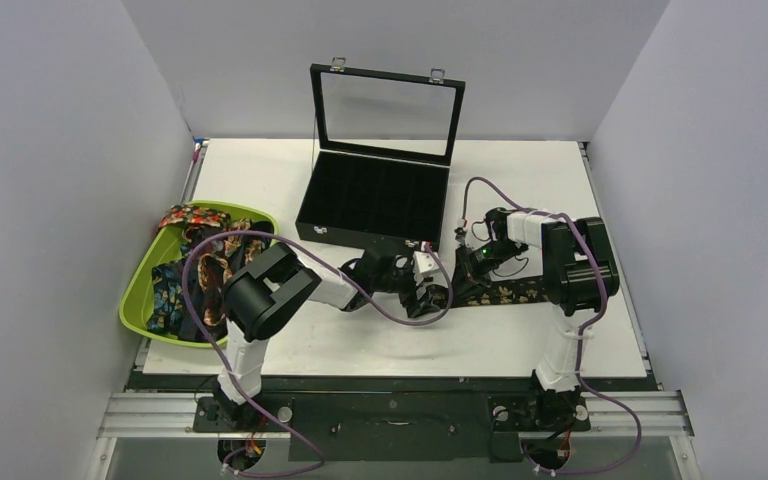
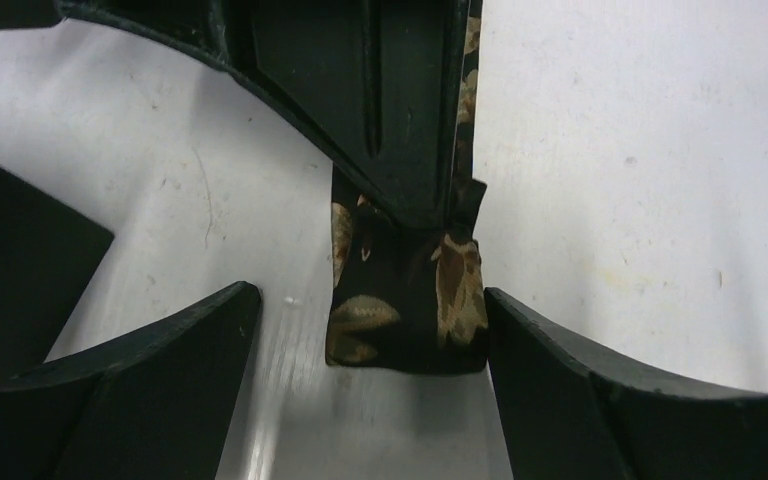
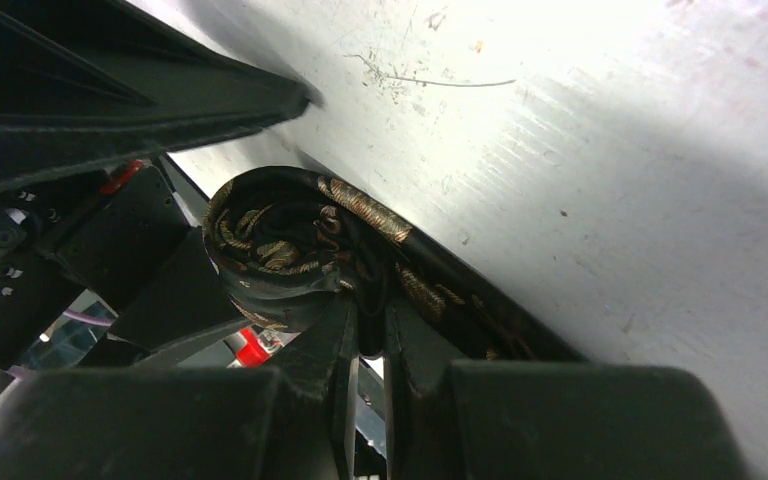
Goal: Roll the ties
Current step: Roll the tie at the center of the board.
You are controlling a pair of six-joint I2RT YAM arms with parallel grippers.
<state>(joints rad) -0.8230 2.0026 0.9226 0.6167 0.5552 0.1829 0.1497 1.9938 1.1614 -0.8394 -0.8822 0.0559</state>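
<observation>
**L gripper (image 2: 370, 300) wide open around the rolled tie end; R gripper (image 3: 368, 335) pinching the roll.**

The gold-floral tie (image 1: 505, 293) lies flat on the table (image 1: 360, 340), mid-right, w/ its free length running toward the R arm. Its left end is curled into a small roll standing on edge. The R fingers (image 3: 310, 350) are nearly together w/ tie fabric clamped between them at the roll. The L fingers (image 2: 150, 370) are spread w/ the roll between them: the near-side tip is just beside the fabric (can't tell if touching), the other tip is apart from it. The other ties (image 1: 188, 216) are piled in the green tray (image 1: 138, 290) at the table's left edge. The black case (image 1: 375, 200) sits at the back w/ its glass lid up.
</observation>
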